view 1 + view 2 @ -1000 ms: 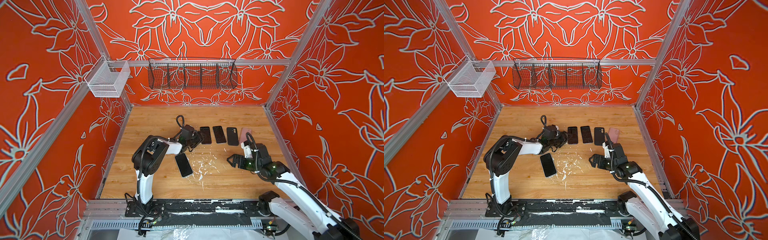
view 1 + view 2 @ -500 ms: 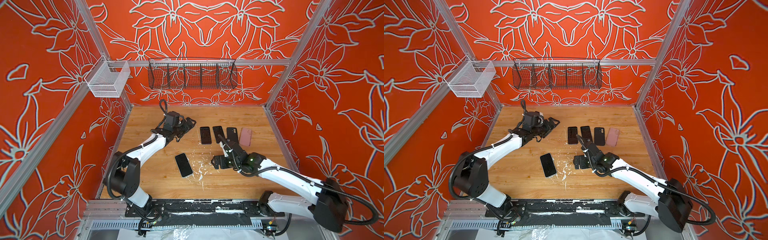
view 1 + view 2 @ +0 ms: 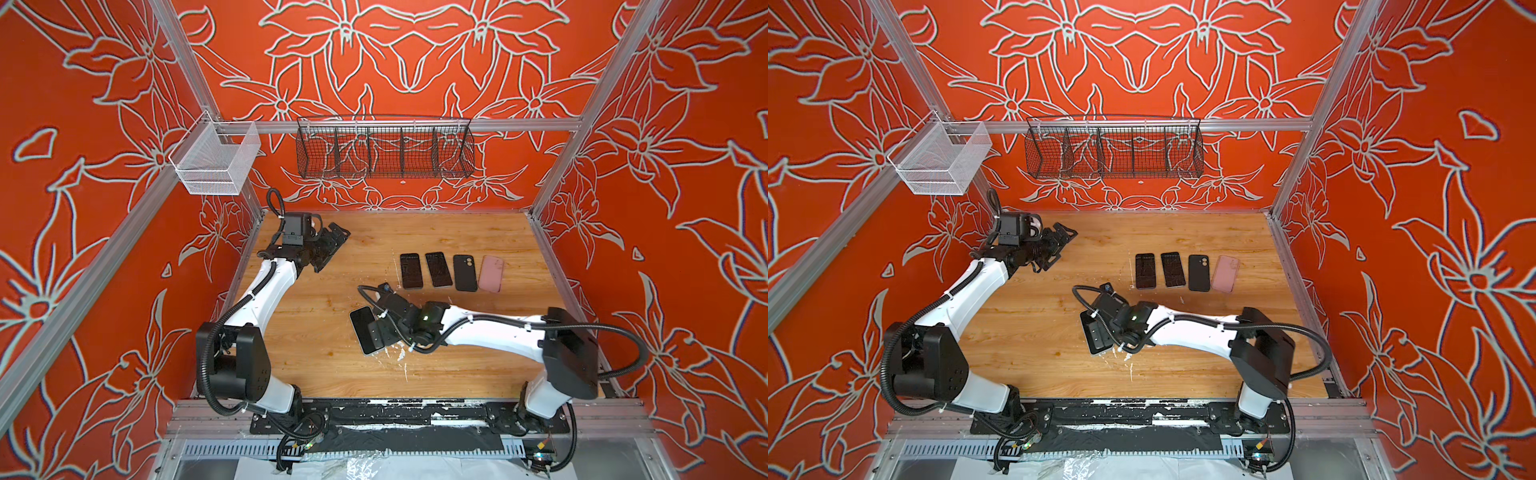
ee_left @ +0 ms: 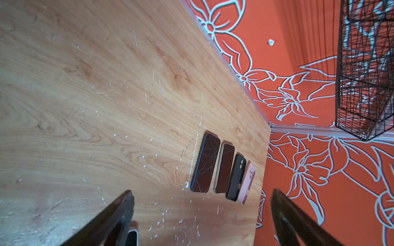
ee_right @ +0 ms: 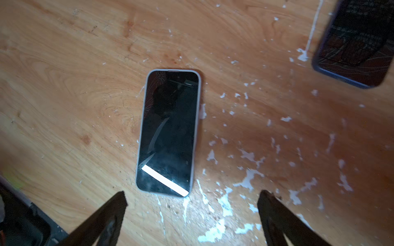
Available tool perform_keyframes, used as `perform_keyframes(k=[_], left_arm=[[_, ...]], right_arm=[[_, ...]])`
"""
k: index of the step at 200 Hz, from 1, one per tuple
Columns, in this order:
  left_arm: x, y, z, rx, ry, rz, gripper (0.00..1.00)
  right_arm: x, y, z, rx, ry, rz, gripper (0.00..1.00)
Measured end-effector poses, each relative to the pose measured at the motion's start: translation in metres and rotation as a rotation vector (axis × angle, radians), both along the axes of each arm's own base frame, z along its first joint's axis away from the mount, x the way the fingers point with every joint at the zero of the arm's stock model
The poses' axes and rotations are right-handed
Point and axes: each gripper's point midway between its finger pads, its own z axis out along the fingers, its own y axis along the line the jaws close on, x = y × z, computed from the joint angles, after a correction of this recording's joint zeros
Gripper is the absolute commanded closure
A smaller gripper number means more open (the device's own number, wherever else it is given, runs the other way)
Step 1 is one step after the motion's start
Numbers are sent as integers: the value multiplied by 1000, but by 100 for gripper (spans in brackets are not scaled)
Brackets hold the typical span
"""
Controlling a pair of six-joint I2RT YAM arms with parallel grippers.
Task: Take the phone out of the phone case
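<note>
The phone (image 5: 168, 132) lies screen up in its pale phone case at the middle of the wooden table (image 3: 316, 299), partly covered by my right arm in both top views (image 3: 360, 322) (image 3: 1088, 328). My right gripper (image 5: 191, 194) is open and hovers over the phone's near end with nothing between its fingers (image 3: 376, 332) (image 3: 1098, 336). My left gripper (image 3: 332, 248) is open and empty near the back left corner (image 3: 1056, 247), far from the phone. In the left wrist view it (image 4: 201, 192) looks toward the right wall.
A row lies at the back right: two dark cracked phones (image 3: 411, 270) (image 3: 438, 269), a black case (image 3: 464, 272) and a pink case (image 3: 491, 273). A black wire basket (image 3: 384, 147) and a white mesh basket (image 3: 216, 160) hang on the walls. White flecks (image 5: 247, 179) mark the table.
My left arm has swung from the row of phones to the back left and its gripper has opened wider. My right arm has reached left, over the cased phone.
</note>
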Motion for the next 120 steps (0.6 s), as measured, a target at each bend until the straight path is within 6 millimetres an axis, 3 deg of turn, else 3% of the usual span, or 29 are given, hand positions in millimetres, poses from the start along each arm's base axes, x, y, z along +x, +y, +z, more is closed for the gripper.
perform_keyframes(k=[29,58,120], left_arm=[[2,23,0,-26,7,50,2],[2,54,3,-46,0,133,2],[-1,48,5,-82,-7,119,2]], right_arm=[[-4,22,-20,-40,15,23,2],[-4,29,-36,-72,31,25,2],[-4,29,-56,-123,60,13,2]])
